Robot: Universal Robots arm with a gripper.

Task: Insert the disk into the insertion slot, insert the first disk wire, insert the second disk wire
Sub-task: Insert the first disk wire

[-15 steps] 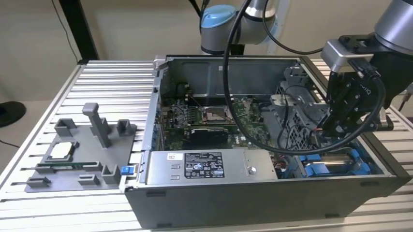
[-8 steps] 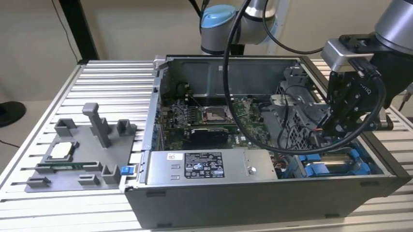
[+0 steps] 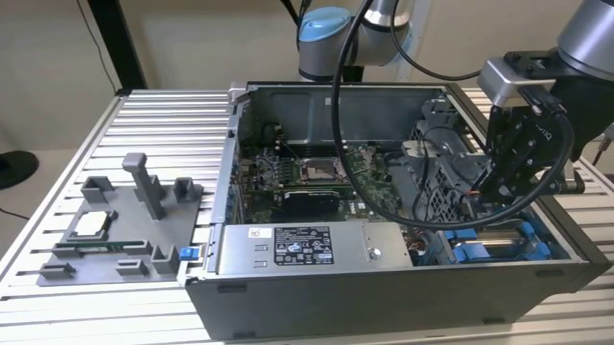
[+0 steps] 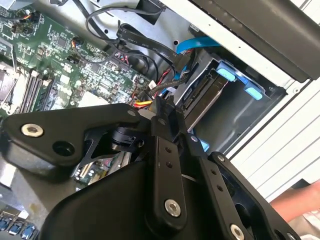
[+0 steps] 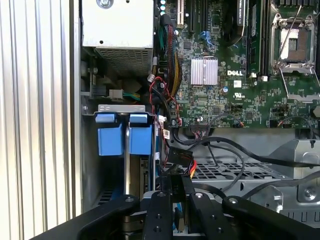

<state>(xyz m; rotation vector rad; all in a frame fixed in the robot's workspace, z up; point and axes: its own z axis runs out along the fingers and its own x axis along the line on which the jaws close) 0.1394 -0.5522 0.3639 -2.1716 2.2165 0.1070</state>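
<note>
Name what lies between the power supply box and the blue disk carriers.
In the first wrist view, a small pale plug with coloured wires and the bay's metal rim lie between the power supply box and the blue carriers.

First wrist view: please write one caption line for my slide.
End effector holding a black wire connector beside the disk's blue carrier inside an open computer case.

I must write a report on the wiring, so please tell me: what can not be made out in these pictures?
Second wrist view: the label of the disk, hidden inside the drive bay.
First wrist view: whether the black connector is plugged in; the gripper covers its end.
Exterior view: the part of the case behind the gripper.
</note>
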